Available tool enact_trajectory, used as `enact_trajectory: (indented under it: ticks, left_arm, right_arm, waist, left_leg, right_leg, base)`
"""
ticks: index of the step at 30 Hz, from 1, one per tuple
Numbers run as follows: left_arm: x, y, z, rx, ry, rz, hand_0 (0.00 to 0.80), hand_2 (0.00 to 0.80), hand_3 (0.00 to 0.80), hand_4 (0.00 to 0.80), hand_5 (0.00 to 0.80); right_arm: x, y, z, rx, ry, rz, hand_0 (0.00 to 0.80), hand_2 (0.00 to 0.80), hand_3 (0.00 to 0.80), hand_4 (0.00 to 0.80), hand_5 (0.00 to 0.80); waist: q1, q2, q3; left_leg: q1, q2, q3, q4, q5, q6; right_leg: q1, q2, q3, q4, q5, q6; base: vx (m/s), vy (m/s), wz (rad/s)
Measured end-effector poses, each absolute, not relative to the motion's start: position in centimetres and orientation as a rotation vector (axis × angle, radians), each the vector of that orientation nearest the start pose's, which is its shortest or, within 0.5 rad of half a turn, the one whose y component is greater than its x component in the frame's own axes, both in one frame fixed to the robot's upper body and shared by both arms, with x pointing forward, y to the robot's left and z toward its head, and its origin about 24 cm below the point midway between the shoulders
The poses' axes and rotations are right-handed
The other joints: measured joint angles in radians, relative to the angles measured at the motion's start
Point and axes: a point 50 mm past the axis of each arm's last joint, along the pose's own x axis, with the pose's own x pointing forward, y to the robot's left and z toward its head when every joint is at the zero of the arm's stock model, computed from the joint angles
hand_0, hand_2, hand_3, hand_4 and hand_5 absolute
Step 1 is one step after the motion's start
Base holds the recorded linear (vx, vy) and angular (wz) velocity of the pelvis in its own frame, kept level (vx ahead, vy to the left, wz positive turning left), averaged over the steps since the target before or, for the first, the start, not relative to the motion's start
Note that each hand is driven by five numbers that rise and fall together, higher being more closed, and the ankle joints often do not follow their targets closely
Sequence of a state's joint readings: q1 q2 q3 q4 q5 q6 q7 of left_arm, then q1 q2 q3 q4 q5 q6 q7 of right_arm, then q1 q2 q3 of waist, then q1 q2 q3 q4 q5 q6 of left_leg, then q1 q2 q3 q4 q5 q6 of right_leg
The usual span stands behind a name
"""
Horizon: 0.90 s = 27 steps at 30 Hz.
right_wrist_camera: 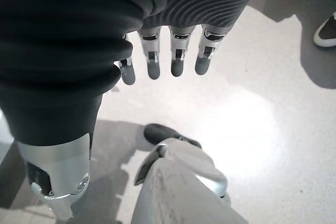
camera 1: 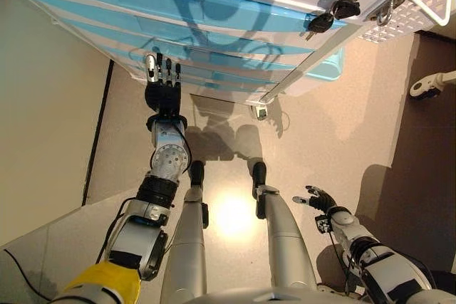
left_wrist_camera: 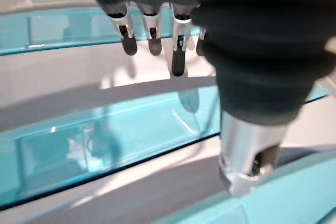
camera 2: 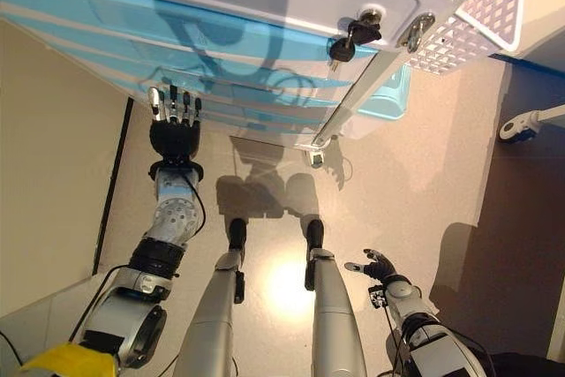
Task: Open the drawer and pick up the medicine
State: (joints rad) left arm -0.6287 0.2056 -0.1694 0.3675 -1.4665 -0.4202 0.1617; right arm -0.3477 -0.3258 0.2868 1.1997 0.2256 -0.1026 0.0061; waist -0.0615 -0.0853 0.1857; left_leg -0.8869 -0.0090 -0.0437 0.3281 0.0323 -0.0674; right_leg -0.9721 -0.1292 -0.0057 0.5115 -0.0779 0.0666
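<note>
Medicine unseen, presumably inside shut translucent blue plastic drawer [left_wrist_camera: 105, 140] just ahead of left hand [camera 1: 162, 87] fingertips [left_wrist_camera: 178, 66]; fingers straight, released, gripping nothing; better hooked under drawer's front lip, then drawn straight back; right hand [camera 1: 318, 198] relaxed, empty, low beside leg.
</note>
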Motion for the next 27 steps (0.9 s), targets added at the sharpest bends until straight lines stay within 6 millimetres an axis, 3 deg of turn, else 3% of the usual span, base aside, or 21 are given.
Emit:
enact_trajectory:
  ticks: [15,27]
  left_arm:
    - [35.6,13.7,14.3,-1.162,-0.239,-0.08,0.0,0.0,0.0,0.0,0.0]
    - [35.4,12.0,13.7,-1.045,-0.143,-0.253,0.0,0.0,0.0,0.0,0.0]
  right_arm:
    - [23.5,-23.4,-9.7,-0.285,0.776,-0.009,0.0,0.0,0.0,0.0,0.0]
    - [23.4,-23.4,-9.8,-0.288,0.779,-0.001,0.0,0.0,0.0,0.0,0.0]
  waist:
    - [0.0,0.0,-0.001]
    - [-0.004,0.0,-0.001]
  left_leg:
    - [-0.002,-0.03,0.014,-0.004,0.011,0.024]
    - [-0.002,-0.032,0.014,-0.001,0.01,0.032]
  right_leg:
    - [0.011,-0.03,0.018,-0.03,0.025,0.03]
    - [0.022,-0.031,0.018,-0.048,0.033,0.043]
  base:
    - [-0.001,0.005,0.01]
    - [0.0,0.0,0.0]
